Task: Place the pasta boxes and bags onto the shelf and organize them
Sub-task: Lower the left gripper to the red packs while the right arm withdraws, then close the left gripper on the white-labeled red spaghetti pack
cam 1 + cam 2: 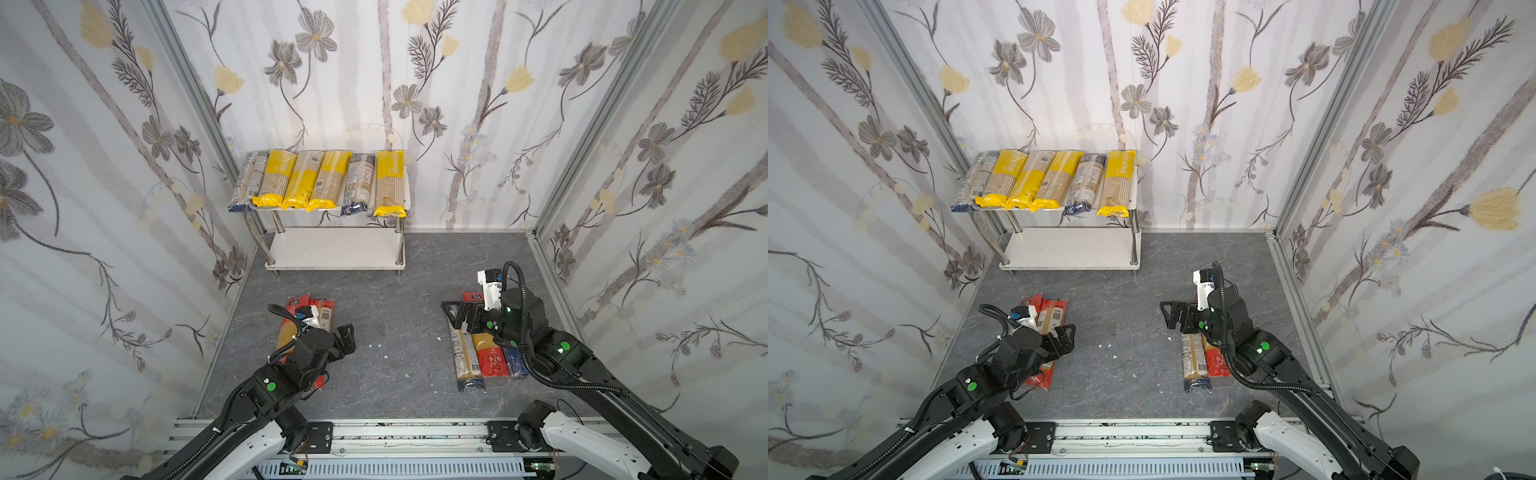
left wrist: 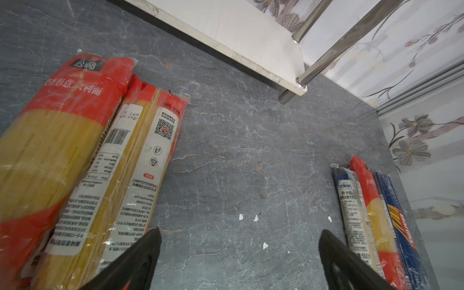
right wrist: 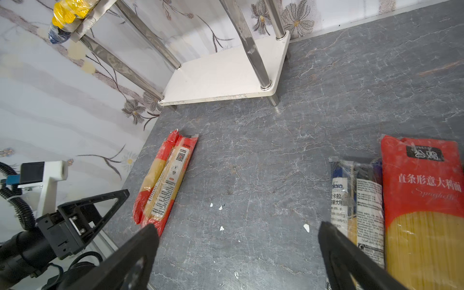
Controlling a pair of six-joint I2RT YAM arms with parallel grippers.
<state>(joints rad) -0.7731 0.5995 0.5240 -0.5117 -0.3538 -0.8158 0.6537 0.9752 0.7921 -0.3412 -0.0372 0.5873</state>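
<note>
My left gripper [image 2: 239, 233] is wide open, holding nothing, by two red packs [image 2: 75, 150] on the near left floor. My right gripper [image 3: 237, 226] is wide too, by three packs [image 1: 490, 361]. Six packs [image 1: 320, 183] fill the top of the far shelf [image 1: 332, 249].

Spread tool [image 2: 240, 231] over grey floor [image 2: 226, 155], red-ended packs [image 2: 75, 150] beside

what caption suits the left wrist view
Open left pincer over the tabletop, red-ended pasta packs close by, shelf ahead.

Light: bright, even, diffuse.
Shadows: thin and soft, under shelf [image 2: 251, 37].
Glare: streaks on posts [image 2: 334, 54], sheen on packs [image 2: 82, 100].
Edges: posts bend in wrist views.
</note>
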